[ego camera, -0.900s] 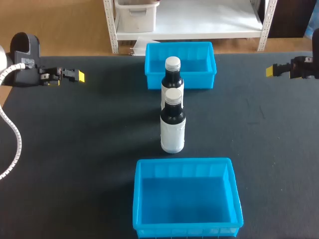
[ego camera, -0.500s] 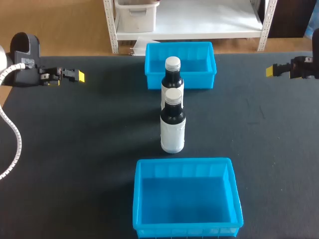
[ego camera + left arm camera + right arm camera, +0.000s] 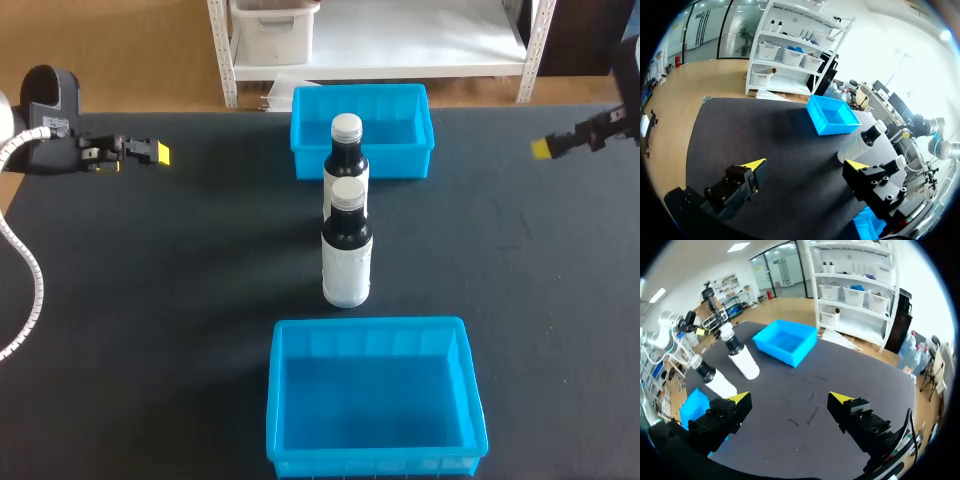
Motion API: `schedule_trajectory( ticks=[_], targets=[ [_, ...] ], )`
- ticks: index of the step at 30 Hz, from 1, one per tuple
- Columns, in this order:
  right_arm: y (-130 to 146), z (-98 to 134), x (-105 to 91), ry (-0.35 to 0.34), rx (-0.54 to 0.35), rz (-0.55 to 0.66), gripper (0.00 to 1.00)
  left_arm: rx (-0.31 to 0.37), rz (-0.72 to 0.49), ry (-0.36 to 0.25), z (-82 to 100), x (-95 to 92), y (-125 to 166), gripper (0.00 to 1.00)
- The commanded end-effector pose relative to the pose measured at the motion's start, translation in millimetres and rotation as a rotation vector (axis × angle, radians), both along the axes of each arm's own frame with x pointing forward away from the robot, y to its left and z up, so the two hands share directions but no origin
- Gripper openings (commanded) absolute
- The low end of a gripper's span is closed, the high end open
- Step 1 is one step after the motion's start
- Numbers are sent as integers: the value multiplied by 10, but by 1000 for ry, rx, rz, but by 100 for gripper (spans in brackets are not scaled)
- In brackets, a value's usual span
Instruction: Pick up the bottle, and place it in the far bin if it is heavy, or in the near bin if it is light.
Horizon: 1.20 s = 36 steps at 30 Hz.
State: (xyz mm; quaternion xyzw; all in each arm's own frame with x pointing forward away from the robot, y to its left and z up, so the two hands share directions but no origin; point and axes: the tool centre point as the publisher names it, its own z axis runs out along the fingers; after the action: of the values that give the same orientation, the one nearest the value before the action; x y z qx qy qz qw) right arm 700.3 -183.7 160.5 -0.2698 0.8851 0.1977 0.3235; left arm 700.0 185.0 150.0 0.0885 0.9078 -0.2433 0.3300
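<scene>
You are working over a dark matte table [image 3: 180, 280]. A large bright blue plastic bin [image 3: 275, 400] sits at its near edge, and a smaller blue plastic bin [image 3: 400, 163] sits at the far edge. Neither has moved.

Between them, two dark bottles with white lower bodies and white caps stand upright in a line. The near bottle [image 3: 347, 255] is about midway between the bins. The far bottle [image 3: 346, 150] is right behind it, just in front of the far bin. Both are where they were a moment ago, untouched.

Your left gripper [image 3: 158, 153] holds the same spot at the far left, well away from the bottles. Its jaws are spread wide around nothing.

Your right gripper [image 3: 543, 148] is the only thing that has changed. It has tilted and shifted slightly at the far right, its jaws also wide and empty.

That likely means the right arm is starting its reach. No bottle has been lifted, so its weight is still unknown and you cannot choose a bin yet.
</scene>
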Motion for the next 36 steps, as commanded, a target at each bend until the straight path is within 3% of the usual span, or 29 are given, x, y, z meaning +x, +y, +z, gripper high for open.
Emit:
schedule_trajectory(
  ticks=[1, 9, 11, 14, 22, 29, 36],
  targets=[
    [-81, 42, 62, 49, -22, 612, 100, 0, 0, 0, 0, 0, 0, 100],
    [-81, 42, 62, 49, -22, 612, 100, 0, 0, 0, 0, 0, 0, 100],
    [53, 69, -15, -33, -59, 677, 100, 0, 0, 0, 0, 0, 0, 100],
    [243, 70, -130, -100, -85, 725, 100, 0, 0, 0, 0, 0, 0, 100],
    [767, -40, -432, -193, -42, 774, 100, 0, 0, 0, 0, 0, 0, 100],
    [1210, -164, -574, -236, -17, 763, 100, 0, 0, 0, 0, 0, 0, 100],
    [1572, -271, -658, -217, 20, 769, 100, 0, 0, 0, 0, 0, 0, 100]
  ],
)
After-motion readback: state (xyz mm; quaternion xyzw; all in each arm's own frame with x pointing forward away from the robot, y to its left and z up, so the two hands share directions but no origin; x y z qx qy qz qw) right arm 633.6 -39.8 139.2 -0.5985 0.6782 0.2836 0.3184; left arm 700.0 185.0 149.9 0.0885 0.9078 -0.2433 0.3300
